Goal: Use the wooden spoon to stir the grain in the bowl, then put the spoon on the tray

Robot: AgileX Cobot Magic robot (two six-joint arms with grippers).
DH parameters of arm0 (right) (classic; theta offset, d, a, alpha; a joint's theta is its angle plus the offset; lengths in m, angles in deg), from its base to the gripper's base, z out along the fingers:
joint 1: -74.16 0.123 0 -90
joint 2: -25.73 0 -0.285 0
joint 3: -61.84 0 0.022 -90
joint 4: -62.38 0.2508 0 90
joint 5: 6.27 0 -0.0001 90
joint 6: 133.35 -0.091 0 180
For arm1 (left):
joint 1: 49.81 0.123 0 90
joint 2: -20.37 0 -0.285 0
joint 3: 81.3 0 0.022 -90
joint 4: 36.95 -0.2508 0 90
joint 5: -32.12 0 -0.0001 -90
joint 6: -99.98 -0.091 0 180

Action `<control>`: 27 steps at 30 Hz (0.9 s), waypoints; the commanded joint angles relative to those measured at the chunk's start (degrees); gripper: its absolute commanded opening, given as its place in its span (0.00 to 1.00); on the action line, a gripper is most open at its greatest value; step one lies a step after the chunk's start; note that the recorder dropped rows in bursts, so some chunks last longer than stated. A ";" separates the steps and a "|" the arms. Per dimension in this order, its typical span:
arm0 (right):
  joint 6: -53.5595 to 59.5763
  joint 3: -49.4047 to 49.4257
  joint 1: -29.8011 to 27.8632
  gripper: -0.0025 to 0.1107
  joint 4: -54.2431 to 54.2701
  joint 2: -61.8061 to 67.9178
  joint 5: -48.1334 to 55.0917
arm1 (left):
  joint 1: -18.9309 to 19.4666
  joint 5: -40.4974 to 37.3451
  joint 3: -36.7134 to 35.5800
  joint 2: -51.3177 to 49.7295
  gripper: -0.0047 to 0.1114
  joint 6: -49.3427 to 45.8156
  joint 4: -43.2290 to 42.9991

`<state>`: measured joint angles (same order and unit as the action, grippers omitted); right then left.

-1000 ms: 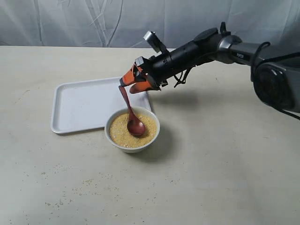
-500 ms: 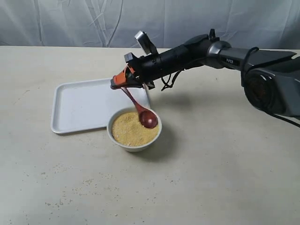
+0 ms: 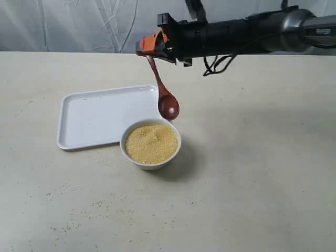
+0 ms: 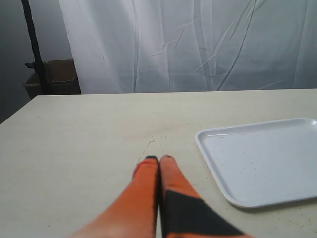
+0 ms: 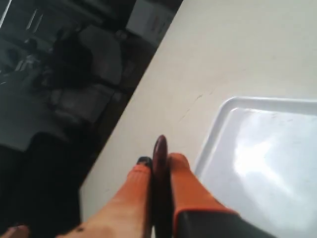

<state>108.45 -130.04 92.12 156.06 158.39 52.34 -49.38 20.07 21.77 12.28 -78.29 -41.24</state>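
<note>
The white bowl [image 3: 150, 156] stands in front of the tray's near right corner, filled with yellow grain [image 3: 151, 142]. My right gripper [image 3: 147, 47] is shut on the handle of the dark wooden spoon [image 3: 164, 94], which hangs head down above the bowl's far rim, clear of the grain. In the right wrist view the spoon [image 5: 160, 163] is pinched between the orange fingers of that gripper [image 5: 159, 161], with the tray [image 5: 257, 163] beside it. The white tray [image 3: 105, 114] lies flat with nothing on it. My left gripper [image 4: 159, 159] is shut with nothing in it, high over the table beside the tray [image 4: 262, 158].
Spilled grains are scattered on the tabletop [image 3: 79, 210] in front of the bowl. A white curtain [image 3: 79, 23] hangs behind the table. The right arm [image 3: 247, 34] stretches across the back of the scene, high over the table.
The right gripper has risen and lifted the spoon out of the grain; the spoon's head went from inside the bowl to hanging above its far rim. The bowl stays in place.
</note>
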 commanded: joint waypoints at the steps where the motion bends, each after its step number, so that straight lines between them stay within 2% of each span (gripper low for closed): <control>1: 22.44 21.25 1.71 0.01 6.27 -16.21 -21.29 | 0.05 0.29 -0.28 0.29 0.04 0.17 0.20; 4: 27.45 27.87 2.08 0.01 6.27 -22.47 -19.64 | 0.05 0.29 -0.28 0.29 0.04 0.17 0.20; 7: 27.97 28.16 2.08 0.01 6.27 -24.15 -17.27 | 0.05 0.29 -0.28 0.29 0.04 0.17 0.20; 11: 30.46 26.49 3.24 0.01 6.27 -24.74 -12.57 | 0.05 0.29 -0.28 0.29 0.04 0.17 0.20; 19: 49.80 24.58 11.62 0.01 6.27 -22.72 -10.97 | 0.05 0.29 -0.28 0.29 0.04 0.17 0.20; 27: 51.95 16.49 14.76 0.01 6.27 -14.12 -11.04 | 0.05 0.29 -0.28 0.29 0.04 0.17 0.20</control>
<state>159.55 -110.30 106.41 162.01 141.72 41.46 -49.38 20.07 21.77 12.28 -78.29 -41.24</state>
